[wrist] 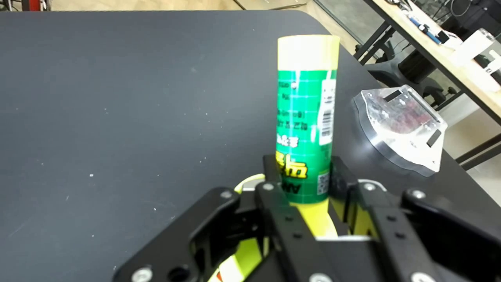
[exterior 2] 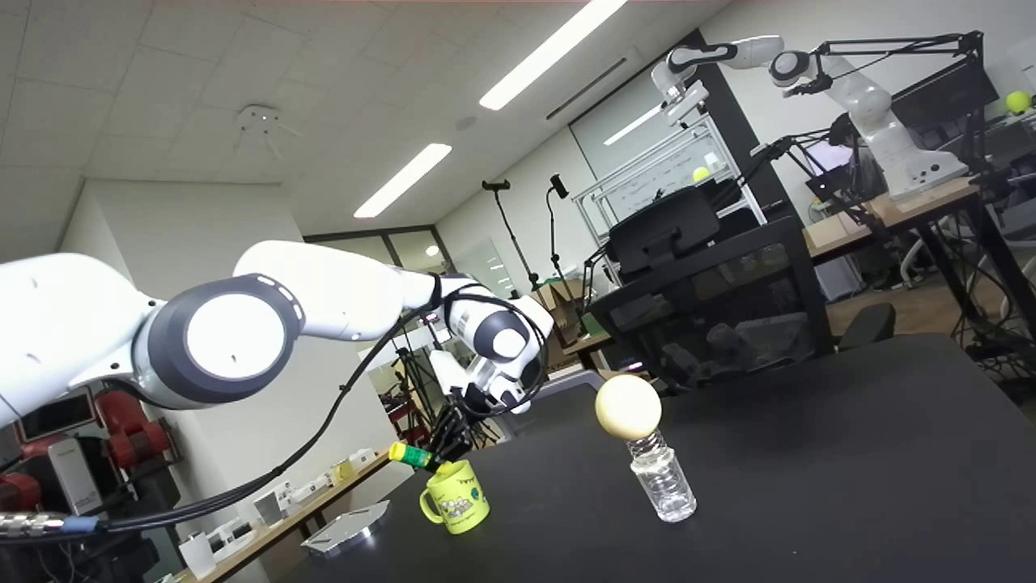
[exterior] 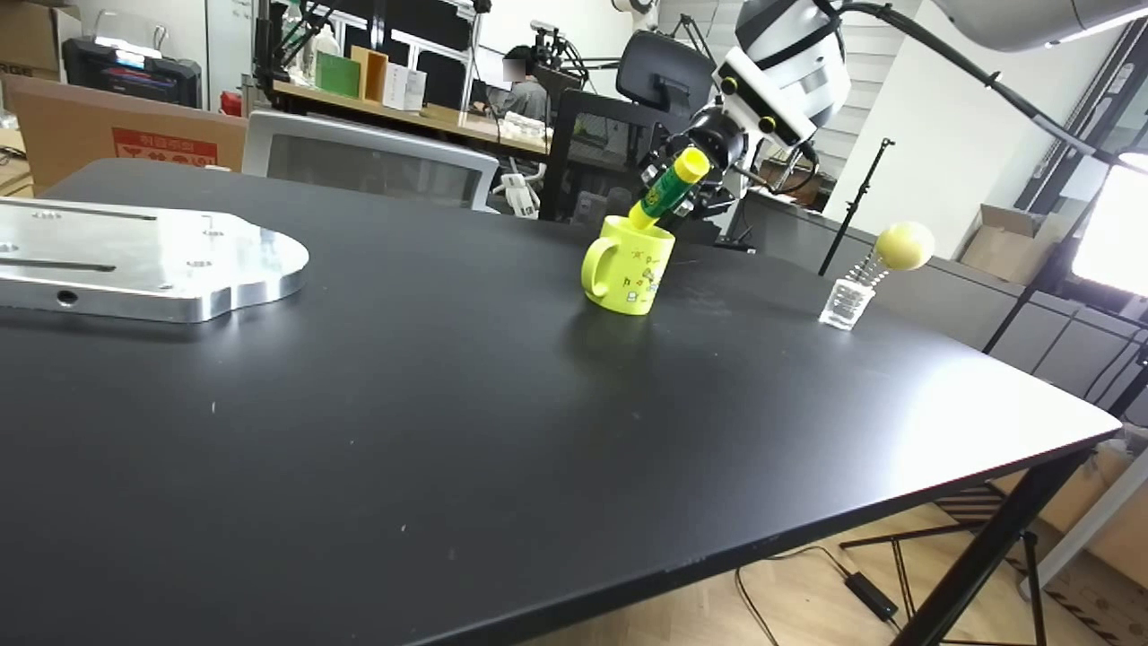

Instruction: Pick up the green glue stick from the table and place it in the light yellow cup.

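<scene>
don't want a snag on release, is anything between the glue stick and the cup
Nothing visible stands between them: the gripper holds the green glue stick tilted, its lower end at the open mouth of the light yellow cup.

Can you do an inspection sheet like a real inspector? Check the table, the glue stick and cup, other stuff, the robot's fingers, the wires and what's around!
Surface: black table; small pale specks in the wrist view.
Green glue stick: tilted, lower end at the mouth of the light yellow cup; whether it reaches inside, can't tell.
Light yellow cup: standing on the table, handle at its side.
Clutter: metal plate; yellow ball on a clear stand.
Fingers: closed on the glue stick.
Cables: dark cable along the arm; black box with a thin lead on the floor.
Surroundings: mesh chair; cardboard box.
</scene>
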Available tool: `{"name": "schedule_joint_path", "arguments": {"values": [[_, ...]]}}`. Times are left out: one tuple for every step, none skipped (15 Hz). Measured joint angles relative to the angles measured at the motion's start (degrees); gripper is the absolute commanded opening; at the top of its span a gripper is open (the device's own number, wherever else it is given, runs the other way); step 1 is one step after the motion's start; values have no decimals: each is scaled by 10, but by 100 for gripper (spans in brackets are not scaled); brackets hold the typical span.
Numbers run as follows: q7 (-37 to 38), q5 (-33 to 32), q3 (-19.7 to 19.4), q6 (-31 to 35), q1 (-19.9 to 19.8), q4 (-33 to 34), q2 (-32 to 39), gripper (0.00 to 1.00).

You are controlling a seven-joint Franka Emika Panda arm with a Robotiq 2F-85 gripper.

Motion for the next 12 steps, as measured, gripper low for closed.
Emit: {"name": "schedule_joint_path", "arguments": {"values": [[0, 0, 0, -3, 0, 3, 2, 73], [0, 0, 0, -6, -1, 6, 4, 79], [0, 1, 0, -8, -1, 10, 5, 85], [0, 1, 0, -12, -1, 14, 6, 93], [0, 1, 0, -15, -1, 19, 6, 98], [0, 1, 1, -16, 0, 24, 6, 100], [0, 1, 1, -16, 0, 31, 5, 100], [-1, 1, 1, -16, 1, 38, 3, 100], [-1, 1, 1, -16, 1, 43, -2, 100], [-2, 1, 1, -16, 2, 47, -9, 100], [-6, 1, 2, -15, 2, 50, -18, 100], [-7, 1, 3, -15, 2, 51, -27, 100]]}}
